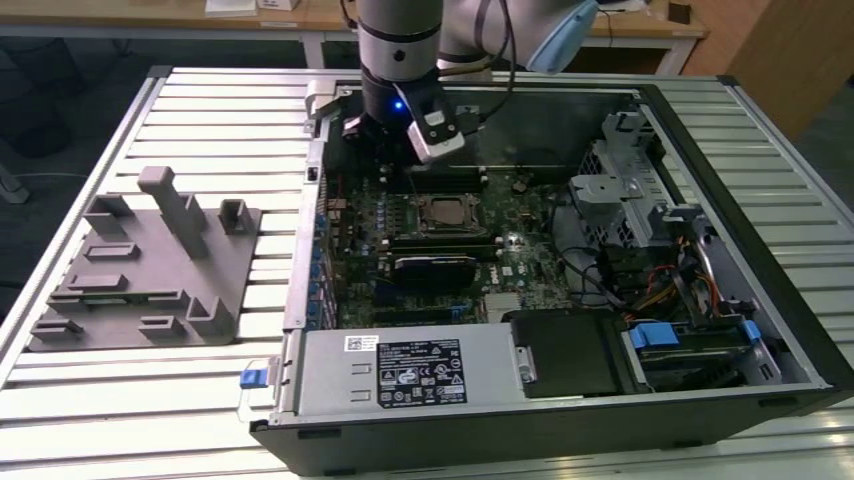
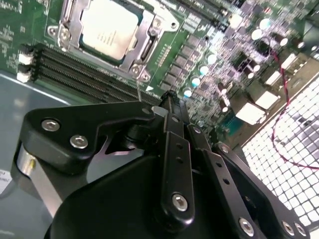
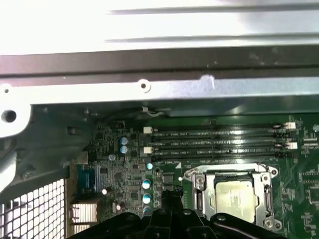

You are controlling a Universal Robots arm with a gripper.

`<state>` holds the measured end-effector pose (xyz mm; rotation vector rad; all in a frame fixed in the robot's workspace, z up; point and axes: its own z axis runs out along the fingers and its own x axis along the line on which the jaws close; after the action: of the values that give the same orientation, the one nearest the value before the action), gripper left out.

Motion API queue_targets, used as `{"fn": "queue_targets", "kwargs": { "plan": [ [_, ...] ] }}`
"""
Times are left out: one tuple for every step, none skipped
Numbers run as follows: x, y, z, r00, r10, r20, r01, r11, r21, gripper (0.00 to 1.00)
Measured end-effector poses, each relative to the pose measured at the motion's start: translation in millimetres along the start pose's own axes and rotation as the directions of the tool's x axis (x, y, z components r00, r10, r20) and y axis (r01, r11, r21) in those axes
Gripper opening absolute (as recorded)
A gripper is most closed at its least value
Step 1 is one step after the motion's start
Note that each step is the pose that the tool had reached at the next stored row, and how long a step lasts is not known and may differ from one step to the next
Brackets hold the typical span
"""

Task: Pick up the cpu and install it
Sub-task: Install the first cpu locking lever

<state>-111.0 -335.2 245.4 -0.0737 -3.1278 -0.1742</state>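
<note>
slatted metal table is carrying an open computer case, wooden desks showing behind. the arm is reaching down into the case. the pincer is hovering over the motherboard, looking pressed together with nothing clamped. its tip is dark and hard to make out in the exterior view, and its black body is blocking much of the second wrist view. the cpu is sitting in its socket with a metal frame around it, near the pincer tip but apart from it. memory slots are lying beyond the cpu, then the case wall is closing in. grey tray is resting outside the case, well away from the pincer.
</note>
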Motion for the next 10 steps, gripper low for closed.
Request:
{"fn": "queue_targets", "kwargs": {
  "plan": [
    [0.4, 0.0, 0.0, 1.0000, 0.000, -0.0004, 0.000, 0.9999, -0.0101, 0.11],
    [0.9, 0.0, 0.0, 1.0000, 0.000, -0.0009, 0.000, 0.9998, -0.0202, 0.11],
    [1.5, -0.1, 0.0, 1.0000, 0.000, -0.0016, 0.000, 0.9995, -0.0310, 0.11],
    [2.1, -0.1, 0.0, 1.0000, 0.000, -0.0019, 0.000, 0.9992, -0.0408, 0.11],
    [2.7, -0.1, 0.0, 1.0000, 0.000, -0.0023, 0.000, 0.9987, -0.0504, 0.11],
    [3.2, -0.1, 0.0, 1.0000, 0.000, -0.0028, 0.000, 0.9982, -0.0595, 0.11],
    [3.6, -0.2, 0.0, 1.0000, 0.000, -0.0033, 0.000, 0.9976, -0.0694, 0.11],
    [4.0, -0.2, 0.0, 1.0000, 0.000, -0.0038, 0.000, 0.9968, -0.0804, 0.11],
    [4.3, -0.2, 0.0, 1.0000, -0.001, -0.0043, 0.000, 0.9959, -0.0903, 0.11],
    [4.4, -0.2, 0.0, 1.0000, -0.001, -0.0047, 0.000, 0.9951, -0.0993, 0.11]
  ]
}}
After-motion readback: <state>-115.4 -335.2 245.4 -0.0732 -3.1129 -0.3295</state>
